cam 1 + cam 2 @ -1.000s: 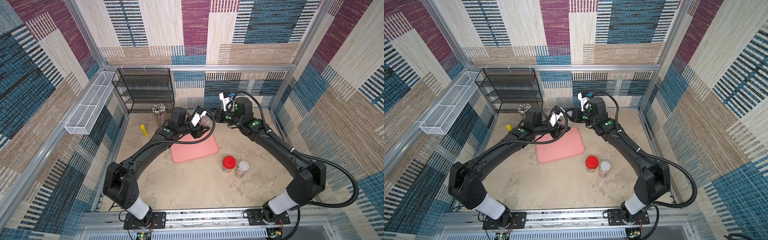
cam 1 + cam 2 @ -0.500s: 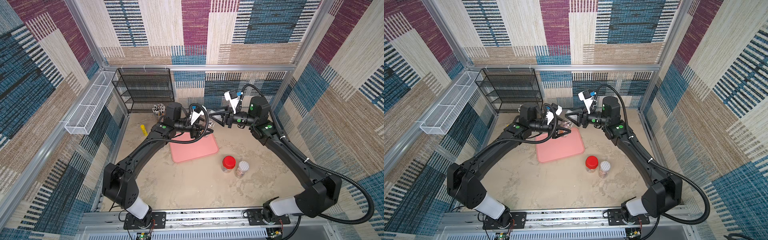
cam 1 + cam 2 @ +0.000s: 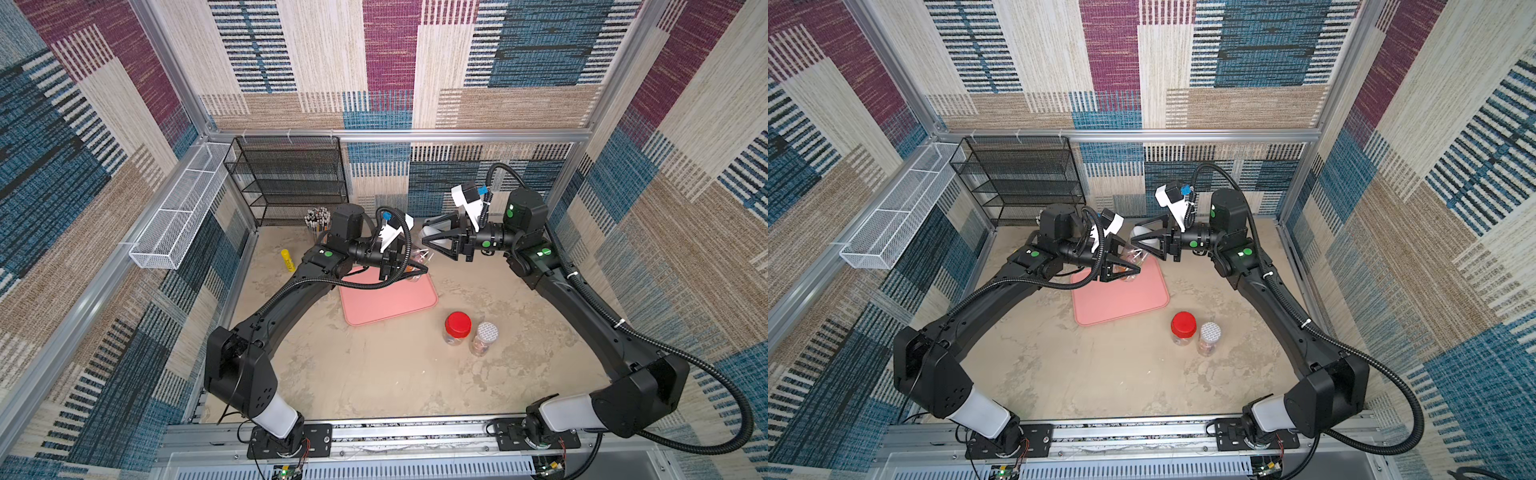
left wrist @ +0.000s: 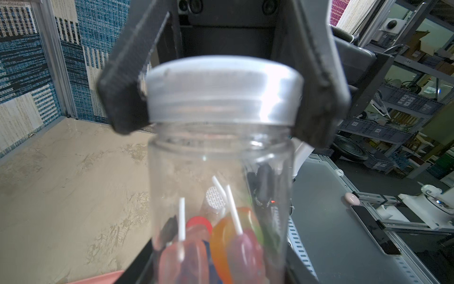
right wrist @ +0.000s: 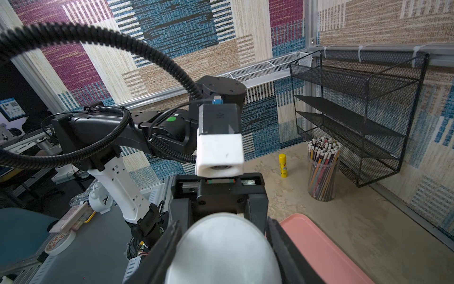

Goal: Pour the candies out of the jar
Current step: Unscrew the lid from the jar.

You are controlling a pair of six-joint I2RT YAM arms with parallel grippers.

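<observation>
My left gripper [image 3: 409, 272] [image 3: 1131, 272] [image 4: 221, 269] is shut on a clear jar [image 3: 1133, 257] [image 4: 221, 159], held tilted over the pink tray [image 3: 390, 303]. The candies [image 4: 233, 236], orange, red and pink lollipops on white sticks, lie at the jar's gripped end. My right gripper [image 3: 428, 232] [image 3: 1138, 235] [image 5: 221, 255] is shut on the silver lid [image 4: 221, 91] [image 5: 223, 246]. The lid hangs close at the jar's mouth, and bare thread shows below its rim. The right gripper's fingers [image 4: 122, 81] clasp the lid from both sides.
A red-lidded jar [image 3: 457, 328] and a jar with a patterned lid [image 3: 484, 338] stand right of the tray. At the back left are a cup of pencils [image 3: 318, 220] [image 5: 323, 169], a yellow glue stick [image 3: 287, 259], a black wire rack [image 3: 291, 178] and a white wire basket [image 3: 183, 208].
A second ago both grippers were pressed together over the tray's far edge. The right gripper has since drawn back to the right with the lid, and the left has shifted slightly left with the jar.
</observation>
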